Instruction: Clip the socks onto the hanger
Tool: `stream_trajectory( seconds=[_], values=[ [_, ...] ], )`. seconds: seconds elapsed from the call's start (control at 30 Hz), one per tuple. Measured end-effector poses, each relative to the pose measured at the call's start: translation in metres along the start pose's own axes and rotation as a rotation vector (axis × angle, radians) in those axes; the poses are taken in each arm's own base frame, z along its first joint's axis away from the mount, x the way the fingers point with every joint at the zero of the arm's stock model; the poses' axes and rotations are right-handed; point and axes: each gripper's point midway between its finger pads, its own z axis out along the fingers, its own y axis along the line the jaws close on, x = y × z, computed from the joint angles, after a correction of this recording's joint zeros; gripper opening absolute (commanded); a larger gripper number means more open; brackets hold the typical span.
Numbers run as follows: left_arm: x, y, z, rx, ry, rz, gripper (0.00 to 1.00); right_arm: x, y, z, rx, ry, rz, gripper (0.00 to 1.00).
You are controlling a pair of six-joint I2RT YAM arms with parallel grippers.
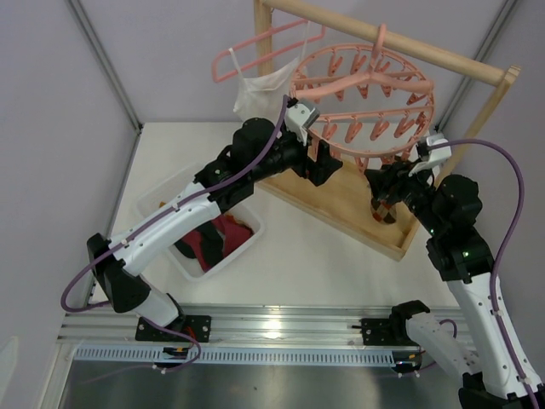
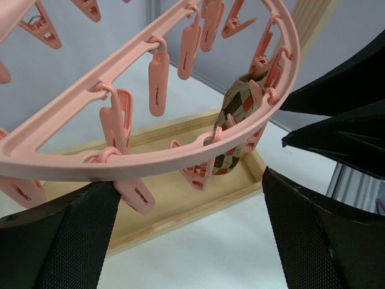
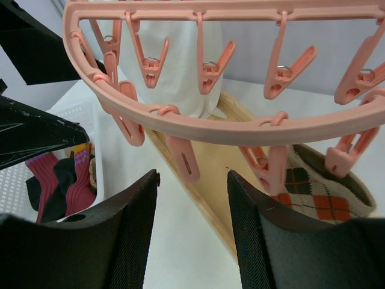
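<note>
1. The round pink hanger [image 1: 368, 78] hangs by its hook from a wooden rail [image 1: 443, 58]. Its rings are roughly level and its clips [image 3: 210, 66] dangle beneath them.
2. The left gripper [image 2: 189, 180] sits just under the hanger's near rim, on the left arm's side. Its fingers are spread as wide as they go and the rim crosses above the gap. They grip nothing.
3. The right gripper [image 3: 192, 176] is also under the hanger's near rim, further along toward the right arm's side. Its fingers stand parted with nothing between them. One of the clips hangs from the rim just above that gap, and neither finger touches it.
4. A tan argyle sock [image 3: 319, 195] hangs below the hanger's rim, just beside the outer finger of the right gripper. Its cuff reaches up to a clip on the rim, but I cannot tell whether that clip actually bites the fabric.
5. The maroon and black socks [image 1: 223, 232] lie in a white bin [image 3: 72, 111] on the table [image 1: 324, 273]. The bin is well apart from the hanger, lower down on the left arm's side.
6. A wooden base [image 1: 341, 200] lies directly beneath the hanger.
7. A thin coat hanger [image 1: 255, 47] carrying a white camisole [image 1: 266, 85] hangs on the same rail, just beside the hanger on the left arm's side.
</note>
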Motion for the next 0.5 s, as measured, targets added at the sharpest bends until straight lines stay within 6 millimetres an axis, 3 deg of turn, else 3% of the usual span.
stream_trajectory(
  seconds=[0.3,0.5],
  values=[
    [0.002,-0.009,0.003,0.014,0.005,-0.002,0.99,0.010,0.014,0.013,0.000,0.028,-0.005,0.61],
    [0.004,-0.018,0.005,0.030,0.010,-0.004,0.99,0.011,0.011,0.018,0.086,0.023,-0.023,0.64]
  ],
)
